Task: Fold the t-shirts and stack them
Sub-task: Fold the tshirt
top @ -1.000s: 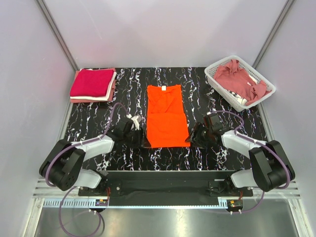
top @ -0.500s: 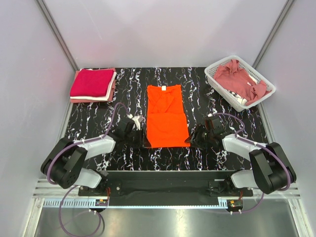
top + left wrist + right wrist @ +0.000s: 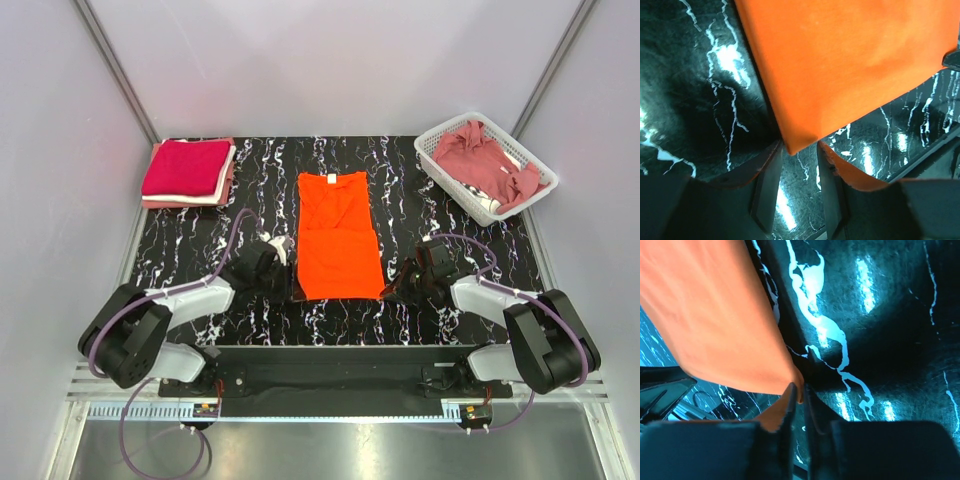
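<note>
A bright orange t-shirt [image 3: 338, 235], folded into a long strip, lies flat in the middle of the black marbled table [image 3: 200, 240]. My left gripper [image 3: 285, 284] sits low at its near-left corner. In the left wrist view the orange t-shirt's corner [image 3: 796, 142] pokes just into the mouth of the left gripper [image 3: 797, 167], whose fingers [image 3: 767, 185] stand apart. My right gripper [image 3: 398, 290] is at the near-right corner. In the right wrist view the right gripper [image 3: 801, 395] is shut, pinching the tip of the orange t-shirt [image 3: 725, 330].
A stack of folded t-shirts [image 3: 187, 170], crimson on top with pale ones beneath, rests at the far left corner. A white lattice basket [image 3: 432, 150] at the far right holds crumpled dusty rose shirts [image 3: 485, 160]. Grey walls enclose the table.
The right gripper has closed onto the shirt's near-right corner. The right gripper has slid a little nearer along the table to the shirt's near-right corner. The shirt lies as before.
</note>
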Robot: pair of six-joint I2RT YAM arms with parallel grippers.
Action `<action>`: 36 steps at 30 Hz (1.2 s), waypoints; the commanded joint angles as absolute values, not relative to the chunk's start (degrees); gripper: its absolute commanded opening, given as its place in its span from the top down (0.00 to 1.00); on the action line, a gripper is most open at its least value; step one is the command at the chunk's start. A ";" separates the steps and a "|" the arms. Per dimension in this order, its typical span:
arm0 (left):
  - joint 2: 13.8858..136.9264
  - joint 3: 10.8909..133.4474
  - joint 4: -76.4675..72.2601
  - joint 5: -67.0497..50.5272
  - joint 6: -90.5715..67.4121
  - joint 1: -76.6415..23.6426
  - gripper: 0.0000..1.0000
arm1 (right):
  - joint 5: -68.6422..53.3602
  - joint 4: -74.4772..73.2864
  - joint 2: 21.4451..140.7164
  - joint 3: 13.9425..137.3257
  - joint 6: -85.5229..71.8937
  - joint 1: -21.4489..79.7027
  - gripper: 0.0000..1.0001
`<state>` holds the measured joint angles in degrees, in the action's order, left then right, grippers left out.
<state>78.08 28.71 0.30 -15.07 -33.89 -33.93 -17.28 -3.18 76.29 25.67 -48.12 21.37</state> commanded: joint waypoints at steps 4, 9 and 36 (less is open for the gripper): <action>75.15 28.30 9.40 -7.56 -31.38 -34.28 0.57 | -16.79 -2.29 77.34 24.52 -47.81 21.62 1.00; 75.23 27.77 7.74 -10.19 -32.52 -34.37 0.56 | -17.40 -1.32 77.17 24.08 -48.34 21.97 1.00; 73.93 27.24 5.88 -14.06 -33.49 -35.51 1.00 | -15.39 -8.50 69.72 24.69 -46.76 21.97 1.00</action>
<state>77.30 27.79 1.02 -14.87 -34.54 -34.63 -17.39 -2.66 74.70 24.12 -48.45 21.54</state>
